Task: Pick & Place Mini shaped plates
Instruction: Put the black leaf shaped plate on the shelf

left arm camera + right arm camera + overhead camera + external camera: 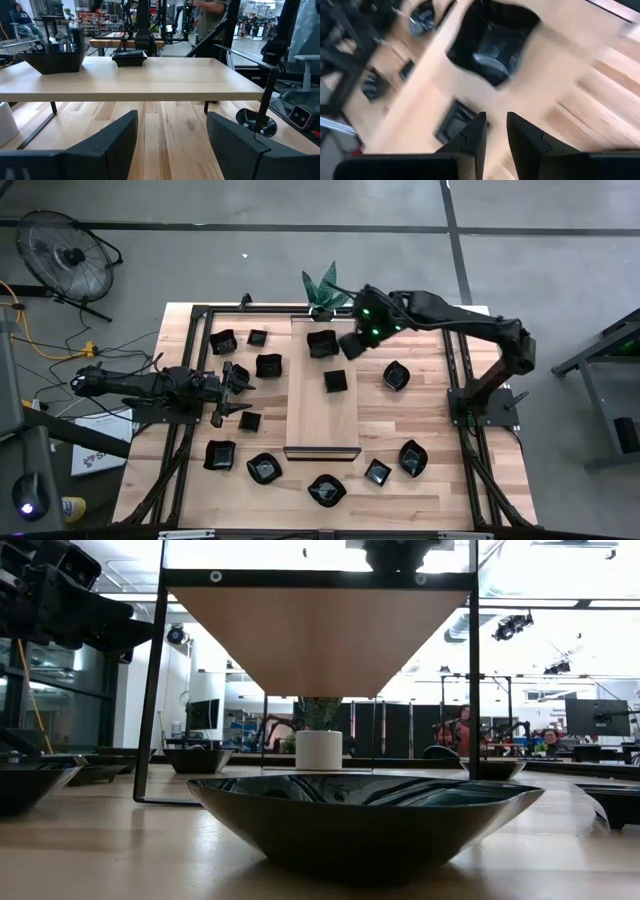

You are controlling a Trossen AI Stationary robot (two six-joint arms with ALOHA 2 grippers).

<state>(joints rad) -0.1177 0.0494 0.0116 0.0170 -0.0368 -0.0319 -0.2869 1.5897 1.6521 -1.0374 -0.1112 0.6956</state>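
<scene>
The right gripper [352, 344] hovers at one o'clock over the long pale wooden board [322, 425], fingers slightly parted, grasping nothing. Two glossy black mini plates [322, 343] sit on it. The left gripper [232, 392] waits at nine o'clock, fingers released.

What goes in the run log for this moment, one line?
right hand: slightly open, empty, above raised board's far end | square plate: resting on board | left hand: open, waiting at table's left
</scene>
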